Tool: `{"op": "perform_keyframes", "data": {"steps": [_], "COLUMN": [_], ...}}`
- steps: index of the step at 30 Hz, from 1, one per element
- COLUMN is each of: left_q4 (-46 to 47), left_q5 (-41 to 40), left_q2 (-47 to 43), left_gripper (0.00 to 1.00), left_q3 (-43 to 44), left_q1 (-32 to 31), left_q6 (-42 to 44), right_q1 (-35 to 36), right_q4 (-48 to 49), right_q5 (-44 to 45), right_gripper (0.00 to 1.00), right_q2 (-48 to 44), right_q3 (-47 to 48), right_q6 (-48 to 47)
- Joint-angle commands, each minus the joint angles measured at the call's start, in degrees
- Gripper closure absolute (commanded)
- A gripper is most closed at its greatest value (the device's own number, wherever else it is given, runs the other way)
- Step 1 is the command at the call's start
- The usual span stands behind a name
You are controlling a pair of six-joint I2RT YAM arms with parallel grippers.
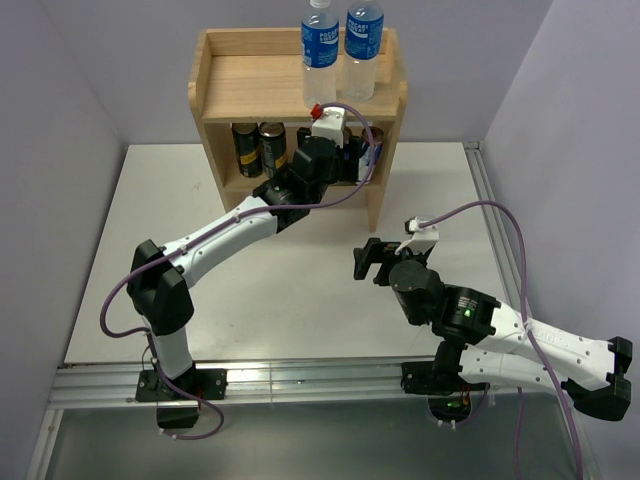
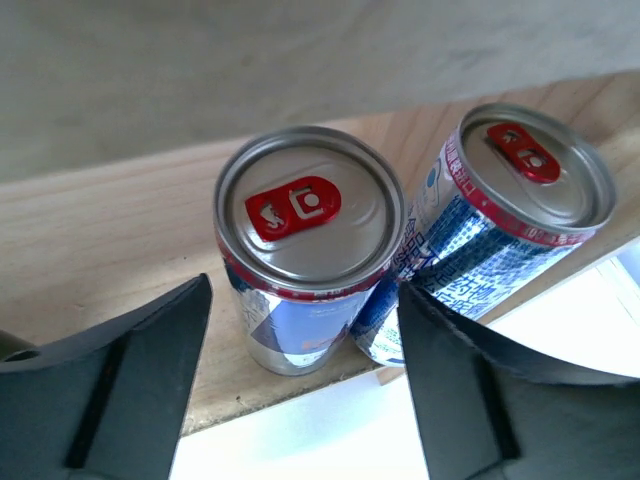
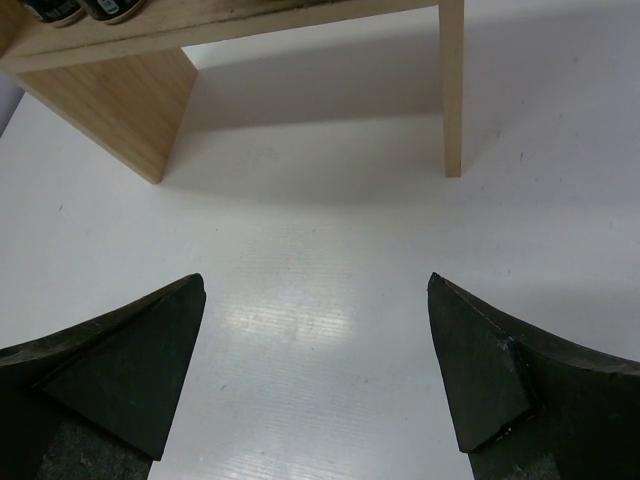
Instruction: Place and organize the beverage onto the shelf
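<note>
The light wood shelf [image 1: 250, 80] stands at the back of the table. Two clear water bottles with blue labels [image 1: 320, 35] [image 1: 364, 35] stand on its top board at the right. Two dark cans [image 1: 258, 148] stand on the lower board at the left. My left gripper [image 1: 345, 150] reaches into the lower tier at the right. In the left wrist view it [image 2: 303, 290] is open, its fingers either side of a blue-silver can with a red tab [image 2: 305, 250] and apart from it. A second such can [image 2: 500, 220] touches it on the right. My right gripper [image 3: 315, 285] is open and empty above the table.
Both blue-silver cans stand near the front edge of the lower board [image 2: 100, 240]. The shelf's side panels [image 3: 452, 90] rest on the white table [image 1: 300, 300]. Grey walls close in the left, back and right. The right arm [image 1: 470, 315] lies low at the front right.
</note>
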Motion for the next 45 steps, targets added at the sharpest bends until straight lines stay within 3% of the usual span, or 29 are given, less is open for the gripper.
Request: {"op": "perform_keyframes", "data": {"steps": [1, 6, 45], "left_q4": [3.35, 3.53, 2.83], "left_q5": [1.39, 1.04, -3.36], "left_q2": [-0.60, -0.87, -7.89], "left_gripper": [0.17, 0.14, 0.15], "left_q3": [-0.24, -0.60, -8.24], "left_q1": [-0.42, -0.59, -1.12], "left_q6": [-0.44, -0.35, -2.19], "right_q1": [-0.53, -0.53, -0.62], "right_q4": [2.20, 2.20, 2.28], "right_q5": [0.81, 0.81, 0.02], "right_gripper": [0.01, 0.01, 0.01], "right_q2": [-0.27, -0.18, 0.87], "right_q3": [-0.46, -0.37, 0.15], "right_q6": [0.67, 0.76, 0.76]}}
